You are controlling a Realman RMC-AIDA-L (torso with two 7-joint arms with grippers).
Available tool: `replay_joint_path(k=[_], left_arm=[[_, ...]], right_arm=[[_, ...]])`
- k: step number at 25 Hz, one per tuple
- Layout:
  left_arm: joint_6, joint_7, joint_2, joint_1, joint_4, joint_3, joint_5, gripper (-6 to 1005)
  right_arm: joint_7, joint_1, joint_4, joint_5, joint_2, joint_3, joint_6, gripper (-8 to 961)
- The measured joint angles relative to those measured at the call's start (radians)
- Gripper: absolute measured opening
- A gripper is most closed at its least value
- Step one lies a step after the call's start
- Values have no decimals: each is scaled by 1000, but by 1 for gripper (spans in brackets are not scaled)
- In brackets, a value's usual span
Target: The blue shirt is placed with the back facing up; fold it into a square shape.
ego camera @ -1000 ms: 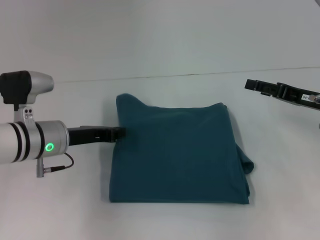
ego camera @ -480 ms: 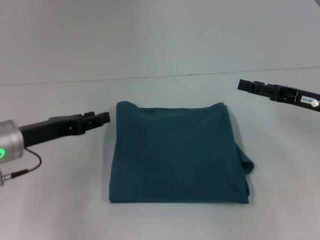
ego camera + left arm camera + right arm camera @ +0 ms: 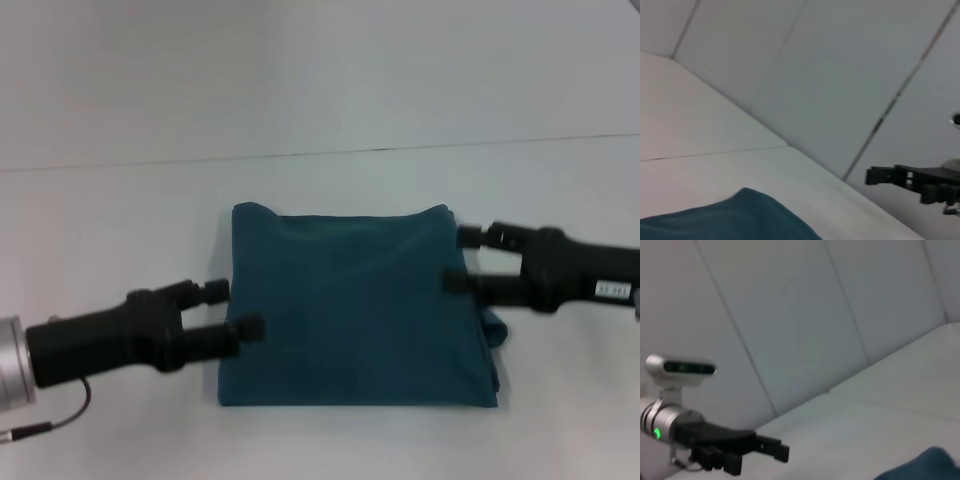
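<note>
The blue shirt [image 3: 350, 310] lies flat on the white table, folded into a rough rectangle, with a small lump of cloth sticking out at its right edge. My left gripper [image 3: 232, 308] is open at the shirt's left edge, one finger overlapping the cloth in the head view. My right gripper [image 3: 460, 258] is open at the upper right edge, with nothing between its fingers. A corner of the shirt [image 3: 740, 217] shows in the left wrist view, with the right gripper [image 3: 900, 181] beyond it. The right wrist view shows the left gripper [image 3: 765, 452] and a bit of the shirt [image 3: 932, 465].
The white table [image 3: 120, 220] runs wide on all sides of the shirt. A pale panelled wall [image 3: 320, 70] rises behind the table's far edge. No other objects lie on the table.
Both arms have come in toward the shirt. The left gripper moved from the upper left to the left edge. The right gripper moved from the far right to the right edge.
</note>
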Motion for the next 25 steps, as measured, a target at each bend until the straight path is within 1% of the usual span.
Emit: replay_joint_path(k=[5,10,16,25], left_arm=[[36,151,1,-1,-50,12,32,900],[48,270,1,-3,-68,21,60,898],[38,276,1,-10,-73,24,91,888],[35,273,2,-10,-77,23,94,888]], right_arm=[[-51,5,-12,-100,26,0,2,931],[-56,18,-16,-159,36,-3,4,930],[-49,26,-25,-177,39,-12,-2,930],[-47,27,-25,-180,36,-24,-3,931]])
